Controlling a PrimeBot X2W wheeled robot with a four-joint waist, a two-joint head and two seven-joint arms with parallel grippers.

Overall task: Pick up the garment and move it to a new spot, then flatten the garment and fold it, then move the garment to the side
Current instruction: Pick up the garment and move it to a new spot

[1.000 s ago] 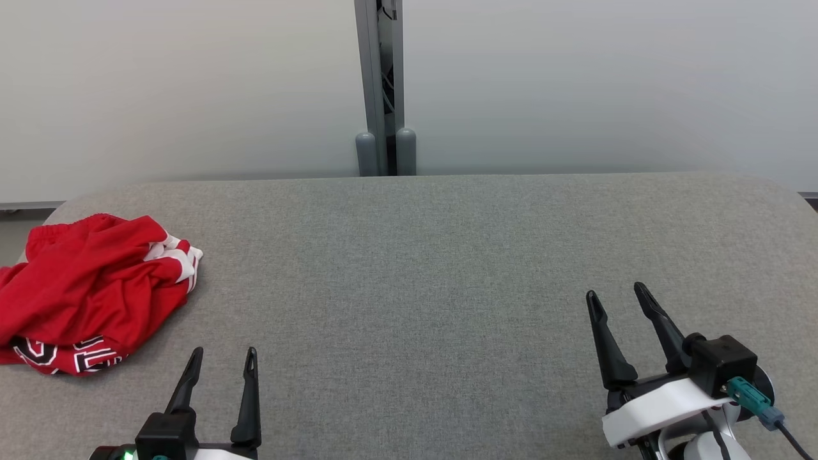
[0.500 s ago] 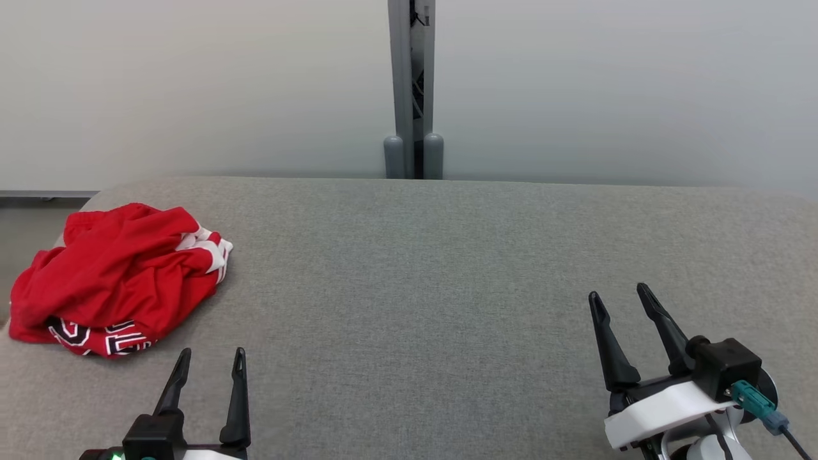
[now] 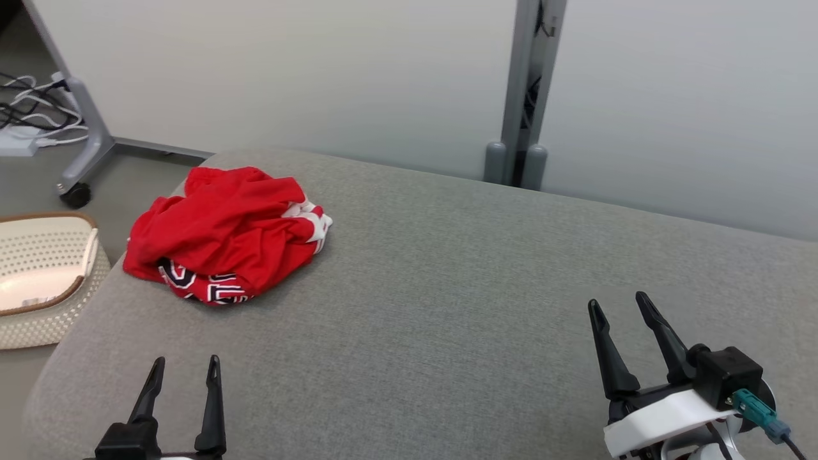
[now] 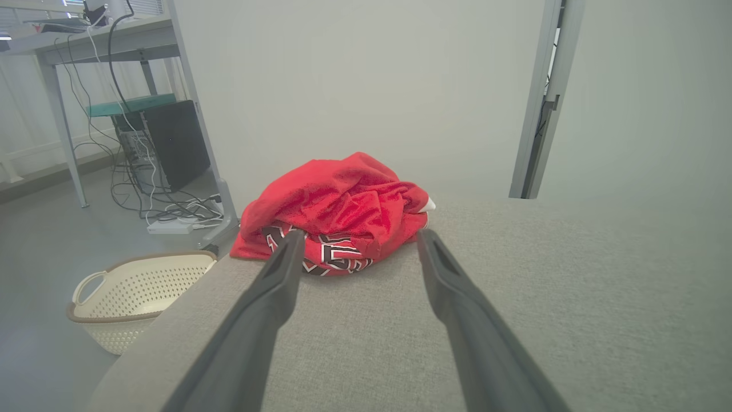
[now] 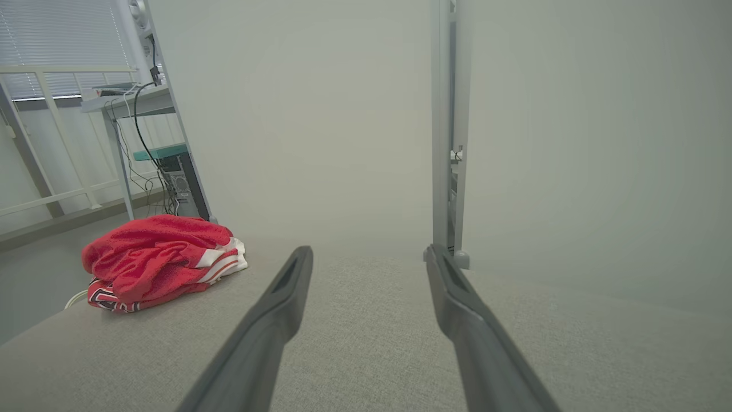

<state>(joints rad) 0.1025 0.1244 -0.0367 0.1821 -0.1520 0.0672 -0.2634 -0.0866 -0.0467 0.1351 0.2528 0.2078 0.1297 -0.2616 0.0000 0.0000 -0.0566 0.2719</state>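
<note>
head view swung left over the last second, the whole picture sliding with it: camera turn, not cloth moving. newly in frame at far left: cream perforated laundry basket [image 3: 45, 319] on the floor, just beside the table's corner. next along: crumpled red garment [image 3: 223, 236], white stripes and black-and-white lettering showing, heaped near the far left corner of the grey fabric-covered table [image 3: 447, 287], nearer mid-frame than before. reads as lining up for the first pick; nothing lifted yet.

left gripper [image 3: 186, 360] at lower left, fingers spread wide, holding nothing, well short of the heap; aimed straight at it in the left wrist view. right gripper [image 3: 617, 300] at lower right, likewise spread and holding nothing, well apart from the cloth.

surface: flat, rounded corners, plenty of room mid-table for a new spot. behind: pale partition panels [image 3: 287, 70] joined at a grey post [image 3: 527, 83]. off to the left: castor leg [image 3: 89, 147], tangle of cables [image 3: 32, 121], desk [image 4: 86, 37] and dark computer tower [image 4: 174, 143].
</note>
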